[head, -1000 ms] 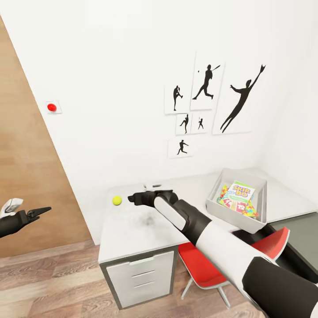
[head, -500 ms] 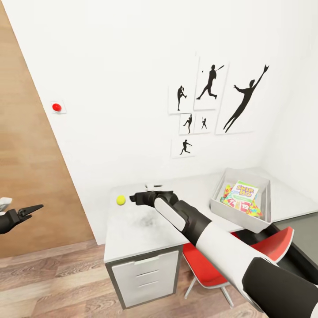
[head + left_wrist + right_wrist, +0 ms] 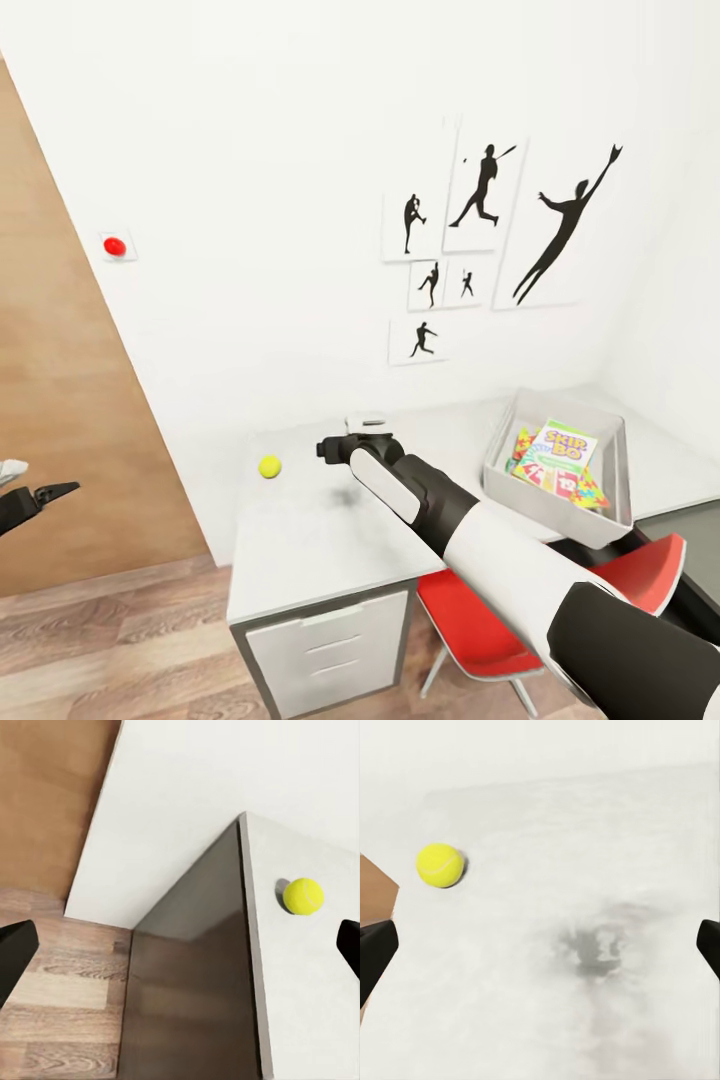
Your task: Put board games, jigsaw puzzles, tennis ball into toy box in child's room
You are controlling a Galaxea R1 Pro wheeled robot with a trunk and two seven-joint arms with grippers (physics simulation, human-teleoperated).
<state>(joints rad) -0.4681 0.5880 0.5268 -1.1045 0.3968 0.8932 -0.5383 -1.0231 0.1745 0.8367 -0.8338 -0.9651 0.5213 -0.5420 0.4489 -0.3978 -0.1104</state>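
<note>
Right tool point(image 3: 330, 447), fingers apart, hovers mid-frame over the tabletop point(image 3: 300, 530), angled toward the ball point(image 3: 269, 466) for pickup.

Child's bedroom in a home, sports silhouette posters point(image 3: 490, 240) on white wall, white counter point(image 3: 310, 540) with drawers, red chair point(image 3: 500, 610), toy box point(image 3: 600, 520), wood floor point(image 3: 110, 640)
</note>
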